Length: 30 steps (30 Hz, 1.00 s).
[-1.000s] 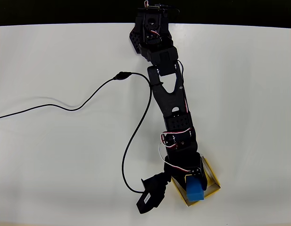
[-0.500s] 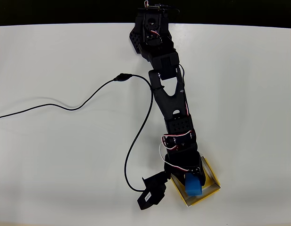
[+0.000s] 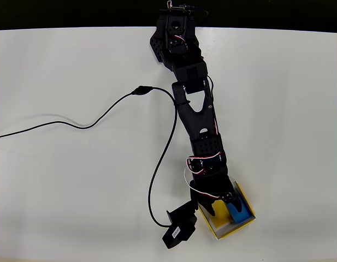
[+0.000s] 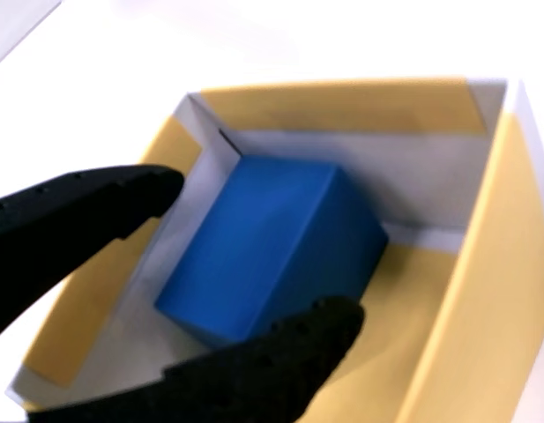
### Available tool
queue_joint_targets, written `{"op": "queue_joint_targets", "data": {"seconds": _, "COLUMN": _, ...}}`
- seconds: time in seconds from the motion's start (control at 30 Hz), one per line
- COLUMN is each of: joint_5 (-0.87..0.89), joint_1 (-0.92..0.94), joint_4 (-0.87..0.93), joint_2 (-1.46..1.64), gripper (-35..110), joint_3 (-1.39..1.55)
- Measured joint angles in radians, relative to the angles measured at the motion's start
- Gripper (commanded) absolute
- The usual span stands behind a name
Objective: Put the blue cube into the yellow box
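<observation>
Jaws parted: in the wrist view the two black fingers (image 4: pixel 86 207) stand apart on either side of the blue cube (image 4: pixel 263 256), one at upper left, the other across the bottom of the frame, and neither clearly presses on a face. The blue cube lies inside the yellow box (image 4: pixel 483 264), resting on the floor and set toward the far corner, its long top face slanting across the frame. In the overhead view the blue cube (image 3: pixel 238 212) sits in the right-hand part of the yellow box (image 3: pixel 220 232), with the gripper (image 3: pixel 222 206) directly over the opening and the arm reaching down the white bench (image 3: pixel 75 191) from its base at the top edge. A black cable (image 3: pixel 102 115) loops across the bench left of the arm, well apart from the box.

Judged from this arrangement, the placement itself is done and the step in hand is the release and withdrawal. To do it well, the jaws should be kept open, or widened a little, so that no pad drags the cube, and lifted straight up out of the opening before any sideways swing. The lower finger looks close to the near wall; a lateral move at this height could catch the rim and shift or tip the light box.
</observation>
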Motion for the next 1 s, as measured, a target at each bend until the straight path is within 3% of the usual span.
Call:
{"op": "queue_joint_targets", "data": {"seconds": 0.43, "joint_5": -0.184, "joint_1": 0.054, "joint_4": 0.077, "joint_2": 0.308, "gripper": 14, "joint_3": 0.032}}
{"op": "queue_joint_targets", "data": {"seconds": 1.0, "joint_5": -0.199, "joint_1": 0.252, "joint_4": 0.002, "joint_2": 0.920, "gripper": 0, "joint_3": 0.759}}
